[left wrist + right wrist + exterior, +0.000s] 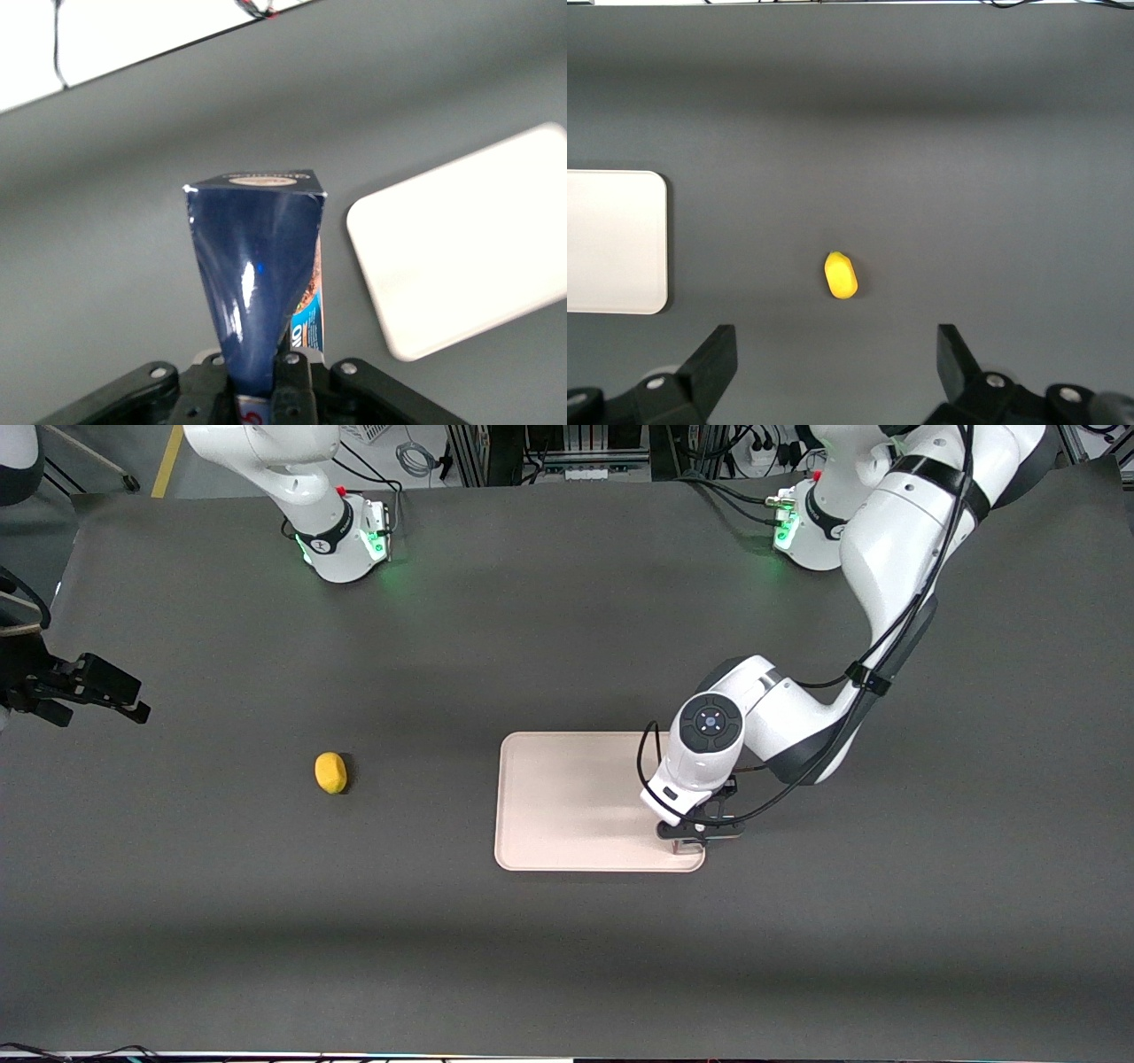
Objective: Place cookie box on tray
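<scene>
While one pincer point(266, 390) pinches one cookie box point(257, 274), one tray point(567, 797) and one yellow lump point(330, 771) lie apart.

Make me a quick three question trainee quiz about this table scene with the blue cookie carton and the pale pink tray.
1. True or false: the gripper is shut on the dark navy-blue cookie box.
2. In the front view the gripper hangs over: A) a corner of the flat pale pink-white rectangular tray B) the small yellow lump C) bare table
3. Fill in: the cookie box is ___ resting on the tray.

Key: 1 true; 2 A; 3 not yet
</scene>
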Tool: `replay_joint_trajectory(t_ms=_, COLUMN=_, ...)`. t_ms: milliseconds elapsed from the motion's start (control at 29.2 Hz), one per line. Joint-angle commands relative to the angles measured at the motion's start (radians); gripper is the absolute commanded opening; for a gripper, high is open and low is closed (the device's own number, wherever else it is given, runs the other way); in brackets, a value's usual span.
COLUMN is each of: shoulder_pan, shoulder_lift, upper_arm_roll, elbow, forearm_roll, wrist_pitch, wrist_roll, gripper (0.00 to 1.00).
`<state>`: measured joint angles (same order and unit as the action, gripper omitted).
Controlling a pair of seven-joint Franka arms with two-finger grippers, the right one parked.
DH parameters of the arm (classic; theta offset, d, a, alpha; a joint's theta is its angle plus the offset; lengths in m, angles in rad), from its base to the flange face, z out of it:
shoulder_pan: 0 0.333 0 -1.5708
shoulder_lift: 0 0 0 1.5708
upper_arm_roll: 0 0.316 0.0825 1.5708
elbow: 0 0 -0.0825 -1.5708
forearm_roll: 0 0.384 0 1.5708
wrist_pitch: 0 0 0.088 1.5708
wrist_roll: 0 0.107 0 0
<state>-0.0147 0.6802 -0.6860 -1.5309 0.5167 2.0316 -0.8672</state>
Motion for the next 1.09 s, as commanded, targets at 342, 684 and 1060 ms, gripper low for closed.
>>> replay_joint_trajectory(t_ms=342, shoulder_pan=0.085, shoulder_lift=-0.22, upper_arm_roll=0.0, elbow=0.221, forearm_roll=-0.231, wrist_pitch=-0.435, wrist_roll=0.532, gripper=1.0)
replay_joint_trajectory(t_ms=684, shoulder_pan=0.085, shoulder_lift=-0.344, upper_arm_roll=0.284, elbow=0.256, forearm_roll=-0.431, wrist_pitch=-0.544, wrist_roll=0.979, gripper=1.0)
replay_joint_trajectory(t_ms=1060, shoulder_pan=0.067, shoulder_lift=-0.436, upper_arm_roll=0.499, elbow=0.195, forearm_roll=-0.469, wrist_pitch=-0.55, wrist_roll=1.194, gripper=1.0)
